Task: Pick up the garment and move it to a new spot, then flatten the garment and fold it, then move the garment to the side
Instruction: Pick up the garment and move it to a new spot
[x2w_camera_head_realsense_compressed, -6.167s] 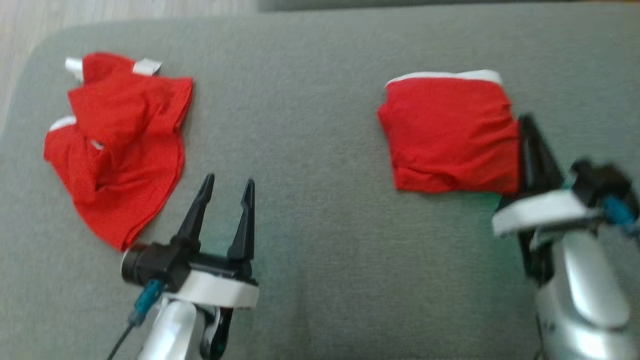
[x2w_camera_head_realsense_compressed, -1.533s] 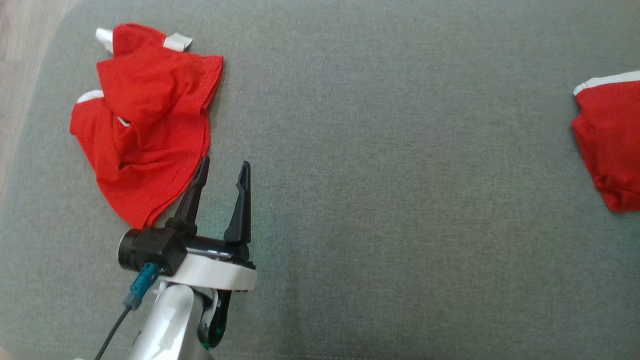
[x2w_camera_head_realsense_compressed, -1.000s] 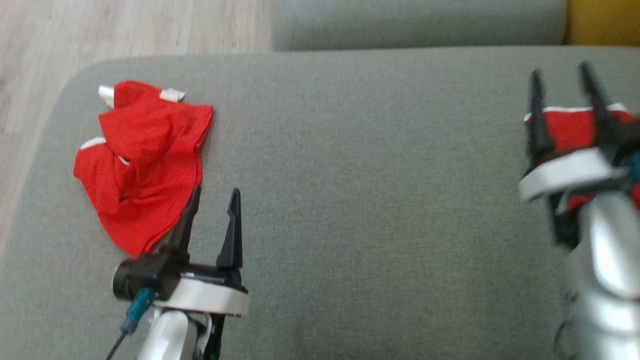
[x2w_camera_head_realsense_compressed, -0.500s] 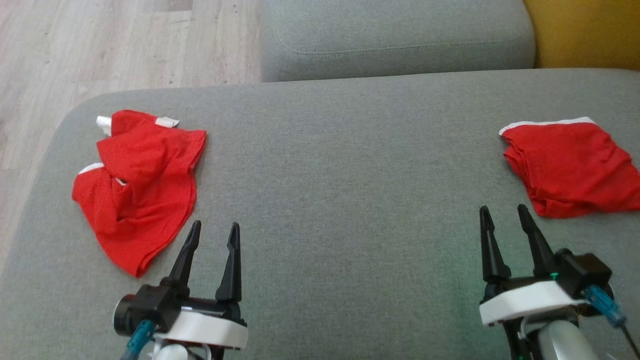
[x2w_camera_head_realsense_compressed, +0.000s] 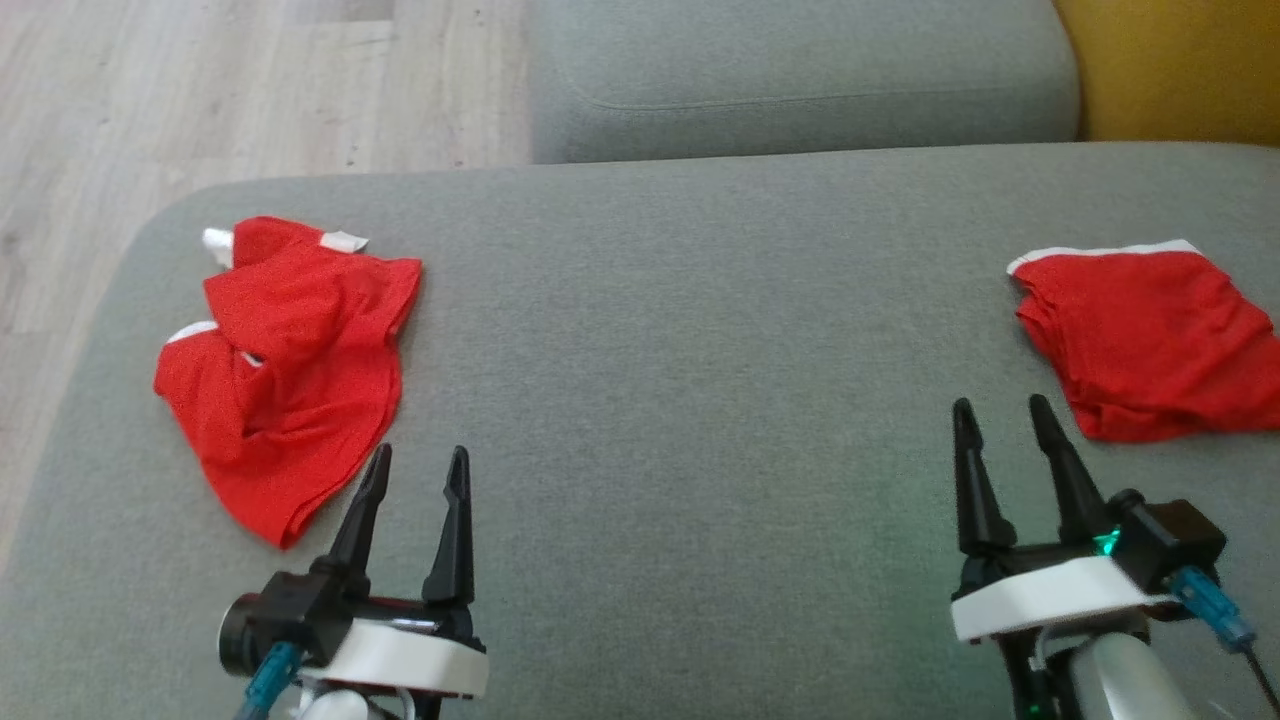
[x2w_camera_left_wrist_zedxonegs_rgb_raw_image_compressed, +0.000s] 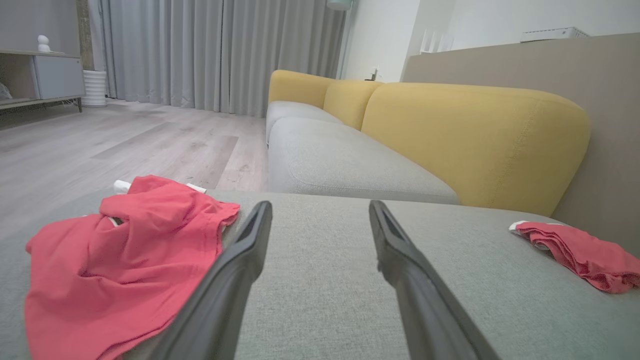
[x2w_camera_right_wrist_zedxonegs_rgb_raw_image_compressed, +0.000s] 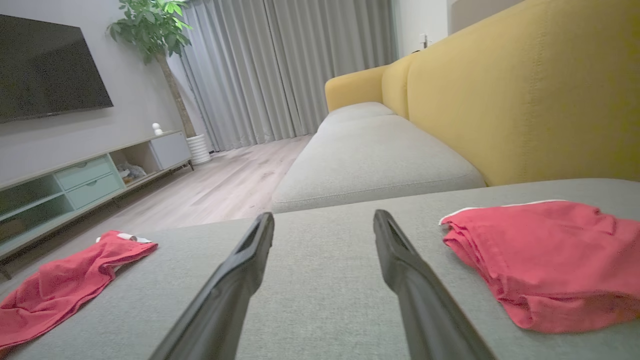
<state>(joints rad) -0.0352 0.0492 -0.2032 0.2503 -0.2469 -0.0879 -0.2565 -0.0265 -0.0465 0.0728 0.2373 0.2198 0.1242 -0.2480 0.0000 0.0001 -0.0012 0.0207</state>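
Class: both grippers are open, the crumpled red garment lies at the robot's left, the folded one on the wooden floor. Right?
No: the folded garment lies on the grey cushion, as the head view shows. The rest is right.

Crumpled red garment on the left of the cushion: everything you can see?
The crumpled red garment is thin, finely textured red fabric with white trim showing at its top and left edges. It lies bunched, layers overlapping, on the grey cushion near its left end. Nothing grips it; the open left hand sits just beside its lower corner.
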